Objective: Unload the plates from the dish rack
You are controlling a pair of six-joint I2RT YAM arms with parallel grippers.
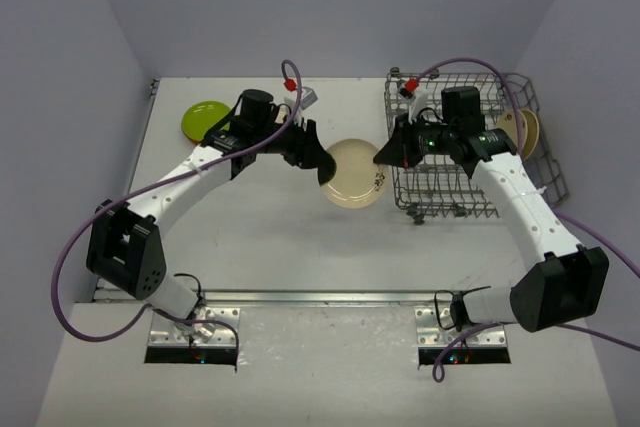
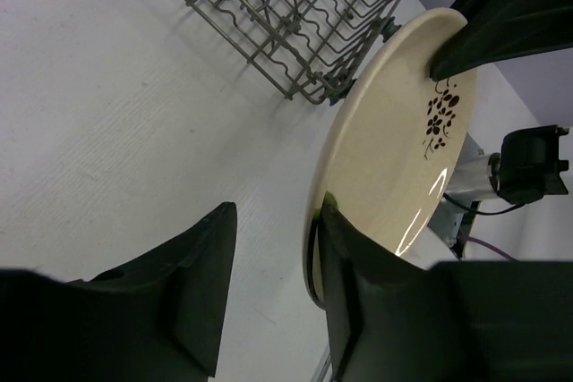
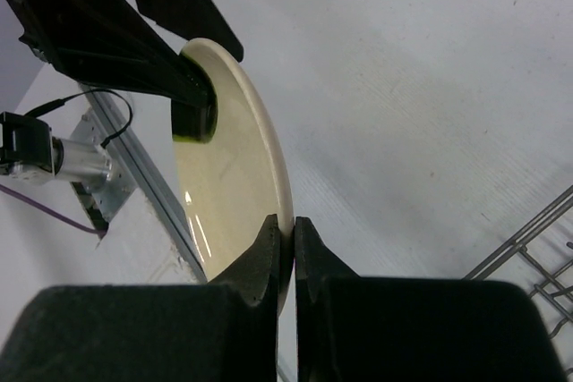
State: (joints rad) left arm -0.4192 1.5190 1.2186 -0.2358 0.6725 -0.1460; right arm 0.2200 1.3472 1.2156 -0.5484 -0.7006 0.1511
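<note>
The beige plate (image 1: 352, 175) with the small dark flower print is out of the dish rack (image 1: 440, 197) and is held roughly flat over the middle of the worktop, between my two arms. My right claw (image 3: 293, 230) is clamped on its rim: in the right wrist view the two fingers meet on the thin edge with no gap showing. My left claw (image 2: 277, 207) is at the opposite rim with its fingers apart. The plate's edge sits in the gap, close against one finger (image 2: 345, 301) and well clear of the other. I read this as the middle of a handover, with the right side carrying the plate and the left not yet gripping.

The rack stands in the far right corner of the worktop. Another tan plate (image 1: 525, 132) is upright at its right end, so the unloading is not finished. A lime green plate (image 1: 205, 122) lies flat near the far left corner, which looks like the place for unloaded plates.

Next, I judge, my left fingers must close squarely on the rim before my right ones let go. If the right releases first, or the left pinches only the lip, the plate could swing or slip, since its plastic looks smooth. Once it is held, the left arm can carry it toward the far left corner.
</note>
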